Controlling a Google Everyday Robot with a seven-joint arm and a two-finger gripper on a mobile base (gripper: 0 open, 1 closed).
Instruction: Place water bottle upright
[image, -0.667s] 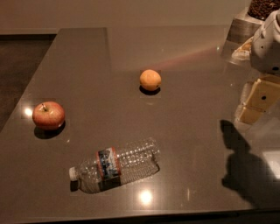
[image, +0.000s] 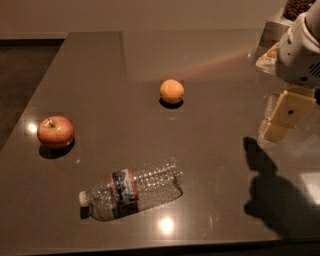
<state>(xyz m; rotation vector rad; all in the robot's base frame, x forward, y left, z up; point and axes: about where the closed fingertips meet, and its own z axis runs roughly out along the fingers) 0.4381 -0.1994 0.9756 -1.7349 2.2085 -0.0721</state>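
Water bottle (image: 131, 189) lies on its side near the table's (image: 215, 60) front edge. The gripper (image: 283, 117) hovers at the right, well apart — fully open.

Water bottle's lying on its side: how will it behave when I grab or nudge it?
The water bottle looks empty, so probably light and easily shoved. Round and lying on the glossy table, it may roll or skid. Thin ribbed walls could buckle under a squeeze. The gripper hangs far right, well apart from it.
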